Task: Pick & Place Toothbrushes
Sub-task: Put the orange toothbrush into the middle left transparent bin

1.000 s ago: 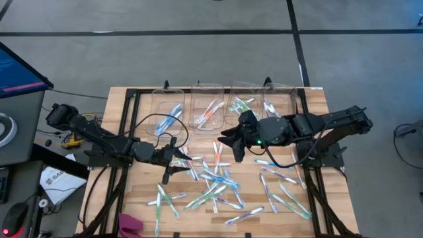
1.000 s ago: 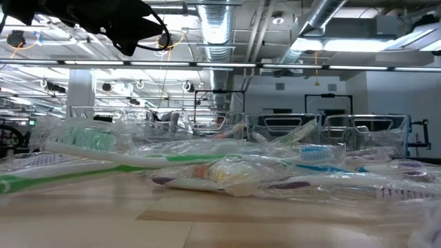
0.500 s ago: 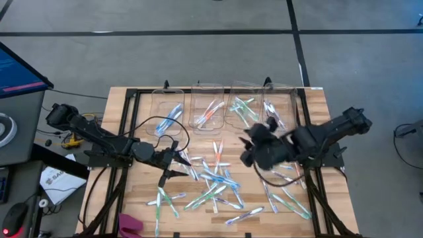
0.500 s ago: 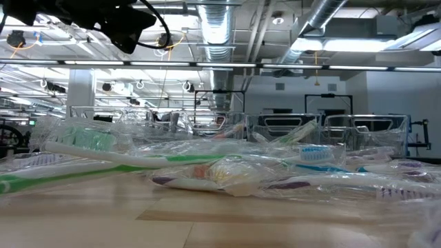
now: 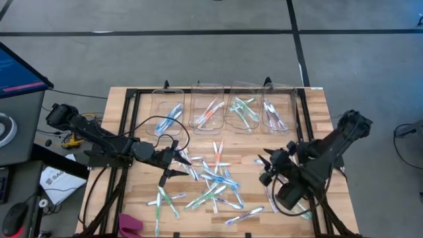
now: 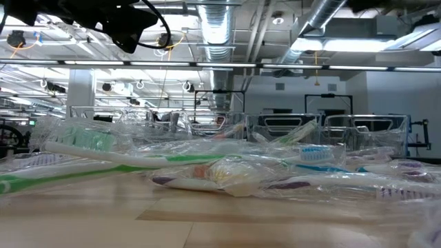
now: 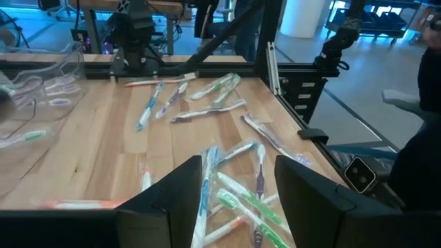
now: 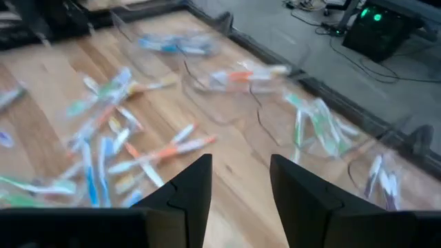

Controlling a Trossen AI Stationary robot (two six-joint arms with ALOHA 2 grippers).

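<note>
Toothbrushes (image 5: 215,178) lie scattered across the middle and front of the wooden table (image 5: 125,116), dozens of them, many crossed and stacked on each other, and more sit sorted in the four clear bins (image 5: 206,106) lined up along the table's back edge. From table height they look wrapped in thin clear film, glossy and crinkled.

The left gripper (image 5: 173,164) hovers over the left side of the pile, its fingers (image 7: 172,200) parted with nothing between them; its wrist view looks out at a low angle through the gap at a cluster of green and blue brushes. The right gripper (image 5: 266,166) hangs over the table's right half, near the front-right spread of brushes, fingers (image 8: 189,186) likewise apart and empty.

Now, how will these handle? Very light, I'd judge, and slim, stiff along the handle, but that film probably makes them slick and apt to skate across the wood when nudged. Where they overlap, closing on one likely drags a neighbour along. The best hold looks to be across the mid-handle of a brush lying alone, with the fingers straddling its narrow width. Singles near the right edge and the back of the pile look like easier picks than the tangle in the centre. A pinch near the head or tail could let the brush pivot and slip out.
</note>
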